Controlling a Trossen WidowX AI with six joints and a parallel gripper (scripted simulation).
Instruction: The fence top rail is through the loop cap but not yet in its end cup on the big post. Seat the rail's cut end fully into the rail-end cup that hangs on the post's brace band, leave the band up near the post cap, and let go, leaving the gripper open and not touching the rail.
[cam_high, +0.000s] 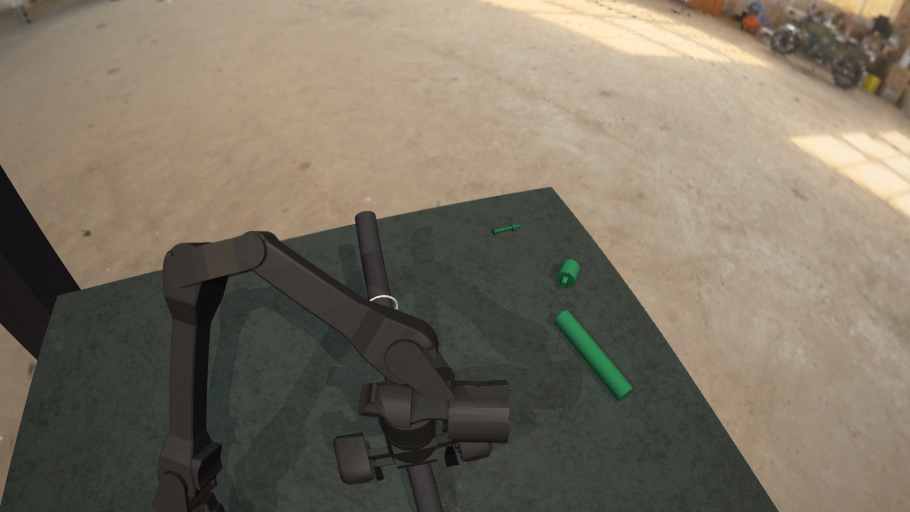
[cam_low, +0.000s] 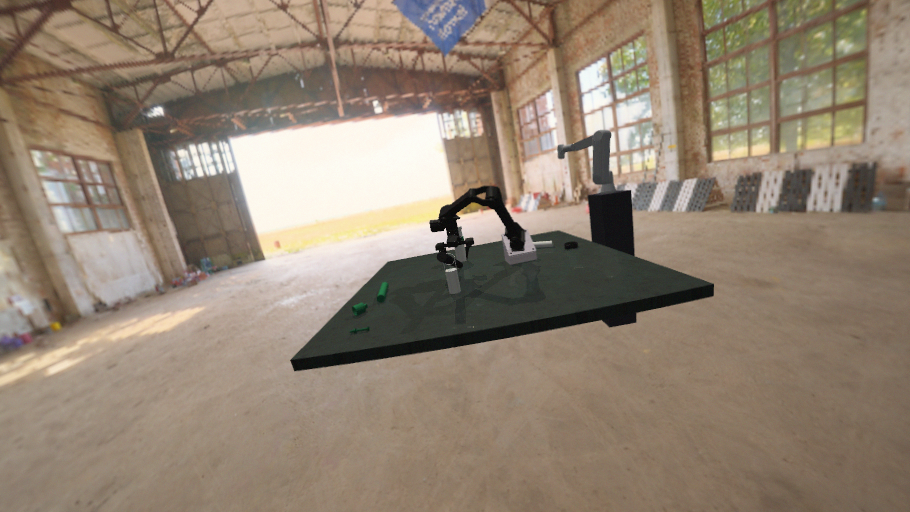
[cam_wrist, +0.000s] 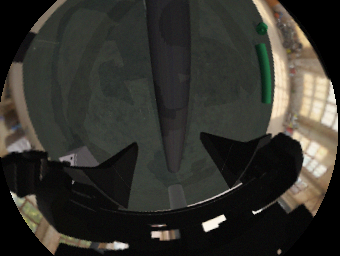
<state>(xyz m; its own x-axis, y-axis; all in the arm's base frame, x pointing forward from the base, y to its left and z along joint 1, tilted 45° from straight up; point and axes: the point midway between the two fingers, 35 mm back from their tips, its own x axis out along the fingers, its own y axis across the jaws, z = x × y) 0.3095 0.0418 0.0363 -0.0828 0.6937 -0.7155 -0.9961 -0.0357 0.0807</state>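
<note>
The dark grey rail (cam_high: 375, 261) (cam_wrist: 170, 65) slants over the table through the thin white loop (cam_high: 384, 296), passes beneath my gripper and shows again in front of it. In the exterior view the rail (cam_low: 449, 259) is seen nearly end-on, above a short pale post (cam_low: 452, 280). My gripper (cam_high: 416, 462) (cam_low: 455, 249) (cam_wrist: 169, 140) is open, pointing down, with its fingers on either side of the rail and nothing held. The big post (cam_low: 461, 253) stands behind the gripper, mostly hidden. The rail-end cup and brace band cannot be made out, so I cannot tell whether the cut end is seated.
On the dark table (cam_high: 280, 356) (cam_low: 572, 286) lie a long green rod (cam_high: 593, 355) (cam_low: 382, 291) (cam_wrist: 264, 75), a short green cylinder (cam_high: 568, 273) (cam_low: 359, 308) and a small green bolt (cam_high: 507, 229) (cam_low: 360, 330). My arm's white base (cam_low: 520, 256) stands at the far side.
</note>
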